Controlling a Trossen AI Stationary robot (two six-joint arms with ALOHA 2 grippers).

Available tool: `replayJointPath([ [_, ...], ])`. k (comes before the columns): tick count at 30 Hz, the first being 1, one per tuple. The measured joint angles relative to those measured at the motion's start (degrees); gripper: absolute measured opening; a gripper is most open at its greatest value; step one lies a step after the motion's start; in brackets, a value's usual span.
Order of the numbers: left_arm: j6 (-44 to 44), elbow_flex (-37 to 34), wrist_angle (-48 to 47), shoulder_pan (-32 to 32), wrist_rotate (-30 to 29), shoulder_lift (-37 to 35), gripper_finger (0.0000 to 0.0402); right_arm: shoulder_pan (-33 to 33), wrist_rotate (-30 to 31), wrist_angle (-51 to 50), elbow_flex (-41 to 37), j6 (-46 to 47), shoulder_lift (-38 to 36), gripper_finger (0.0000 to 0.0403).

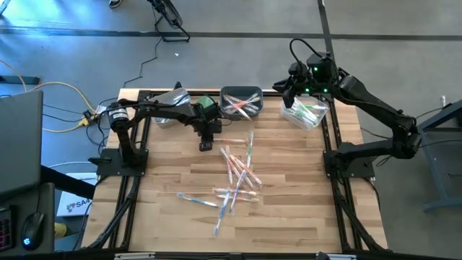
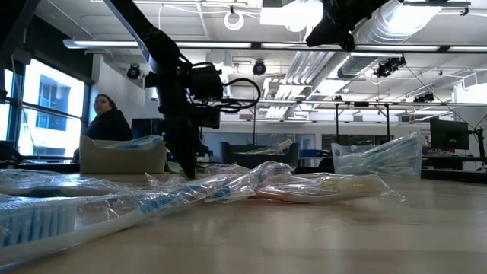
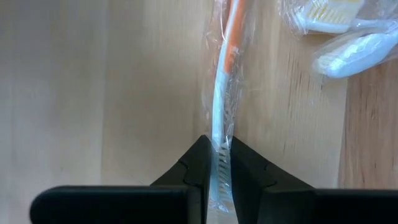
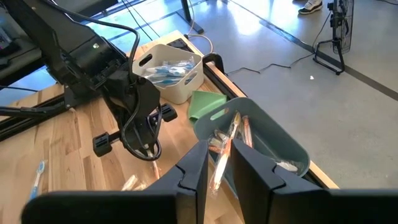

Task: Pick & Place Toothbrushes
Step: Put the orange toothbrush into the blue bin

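Note:
Several wrapped toothbrushes (image 1: pixel 234 180) lie scattered mid-table. My left gripper (image 1: pixel 206 146) points steeply down at the table in front of the bins, shut on one end of an orange-and-pale toothbrush (image 3: pixel 225 62) lying on the wood. My right gripper (image 1: pixel 284 87) is raised above the back of the table, between the grey bin (image 1: pixel 242 101) and the clear bin (image 1: pixel 307 114). It is part open and holds nothing. Both of these bins hold toothbrushes. My left gripper pinches the toothbrush's bristle end (image 3: pixel 219 163) through its clear wrapper, between the two fingers. The fingers come steeply from above. The orange handle (image 3: pixel 231 31) stretches away from them, lying on the table. My right gripper has nothing between its two fingers. The toothbrush seen beyond the fingers rests in the grey bin (image 4: pixel 273 143), over its edge.
A white bin (image 4: pixel 168 68) with blue toothbrushes stands at the back left under my left arm. A folded green cloth (image 1: pixel 209 105) lies between it and the grey bin. A person (image 2: pixel 106 118) sits beyond the table. The table's near part is bare wood.

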Motion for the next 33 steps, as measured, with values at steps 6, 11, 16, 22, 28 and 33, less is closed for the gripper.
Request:
replayJointPath([
  [6,0.0,-0.3,-1.9,0.5,-0.4,-1.8,0.0037,0.0,0.0,0.0,0.0,-0.1,0.0,0.0062],
  [11,0.0,-0.3,-4.0,2.3,-0.7,-3.8,0.0037,0.0,0.0,0.0,0.0,-0.1,0.0,0.0062],
  [16,0.0,-0.3,-5.6,3.6,-0.9,-6.4,0.0037,0.0,0.0,0.0,0.0,-0.1,0.0,0.0062],
  [22,-0.1,-0.2,-5.9,3.7,-0.9,-10.6,0.0037,0.0,0.0,0.0,0.0,-0.1,0.0,0.0062],
  [28,-2.5,-0.1,-6.6,3.7,0.7,-14.9,0.0037,0.0,0.0,0.0,0.0,-0.1,0.0,0.0062],
  [33,-3.7,-0.1,-6.4,3.7,1.5,-19.2,0.0037,0.0,0.0,0.0,0.0,-0.1,0.0,0.0062],
])
